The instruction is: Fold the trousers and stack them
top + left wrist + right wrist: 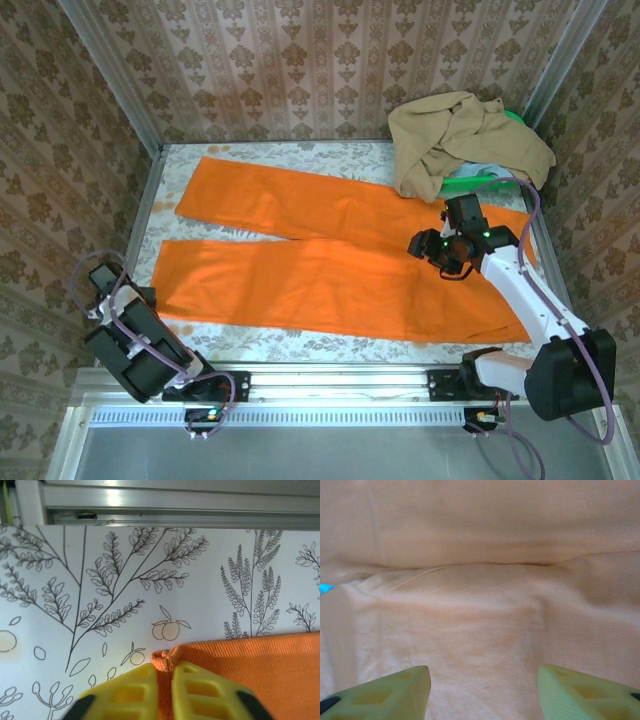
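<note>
The tabletop (250, 345) is boxed in by wallpapered walls on the left, far and right sides, so there isn't much spare room. The bare parts are a thin strip along the near edge, another behind the far leg, and a sliver down the left side.

The trousers (330, 270) take up most of the surface. They lie flat with the waist to the right and both legs running left, and a narrow wedge of tabletop shows between the legs. The near leg's hem sits close to the left edge.

A tan garment (465, 140) is heaped in the far right corner. It just touches the trousers' waist end, with something green poking out underneath.

The right hand (445, 245) hangs over the waist area. In the right wrist view its fingers are well apart over flat fabric, gripping nothing.

The left hand (164, 672) is pinched tight on the bunched corner of the near leg's hem, right by the tabletop's left rail.
</note>
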Robot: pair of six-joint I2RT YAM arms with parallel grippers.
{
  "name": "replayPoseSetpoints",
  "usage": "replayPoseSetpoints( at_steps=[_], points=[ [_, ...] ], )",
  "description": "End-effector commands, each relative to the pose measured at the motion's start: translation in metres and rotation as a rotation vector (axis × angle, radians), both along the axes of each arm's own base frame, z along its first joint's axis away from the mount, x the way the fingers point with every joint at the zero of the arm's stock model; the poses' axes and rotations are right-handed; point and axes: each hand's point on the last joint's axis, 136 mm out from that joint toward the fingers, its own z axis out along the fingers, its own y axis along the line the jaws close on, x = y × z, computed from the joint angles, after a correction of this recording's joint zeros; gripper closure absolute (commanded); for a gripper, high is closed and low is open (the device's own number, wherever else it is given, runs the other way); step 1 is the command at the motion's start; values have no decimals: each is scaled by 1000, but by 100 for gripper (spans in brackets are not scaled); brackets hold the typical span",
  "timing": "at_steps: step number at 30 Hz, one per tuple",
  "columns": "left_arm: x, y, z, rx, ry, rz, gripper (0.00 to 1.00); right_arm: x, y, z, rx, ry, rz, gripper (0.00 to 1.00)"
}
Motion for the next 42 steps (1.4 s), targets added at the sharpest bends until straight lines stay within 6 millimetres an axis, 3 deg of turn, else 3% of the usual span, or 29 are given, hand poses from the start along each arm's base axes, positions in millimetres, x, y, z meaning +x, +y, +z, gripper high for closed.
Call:
replayPoseSetpoints(
  at_steps=[1, 5, 9, 15, 19, 20, 22, 27, 33, 42],
  points=[
    [-4, -9, -17, -25, 13, -28, 98, -2, -1, 17, 5, -31, 11, 40],
    [4, -12, 3, 10, -18, -66, 100, -9, -14, 11, -50, 13, -32, 40],
    [18, -14, 32, 47, -99, -100, 100, -26, -49, 1, -70, 119, -162, 38],
    [51, -20, 60, 44, -231, -138, 100, -72, -136, -22, -17, 241, -608, 34],
    [69, -27, 72, 31, -263, -181, 100, -106, -158, -43, -18, 330, -804, 31],
    [72, -29, 74, 37, -275, -186, 100, -117, -165, -46, -31, 367, -859, 26],
    [78, -32, 79, 55, -286, -202, 100, -128, -172, -50, -8, 417, -938, 24],
    [93, -43, 88, 42, -323, -241, 100, -158, -211, -51, -178, 522, -1070, 22],
    [105, -49, 92, 20, -344, -272, 100, -165, -197, -80, -82, 517, -1141, 24],
    [107, -52, 90, 13, -350, -278, 100, -163, -208, -124, -129, 566, -1152, 25]
  ],
)
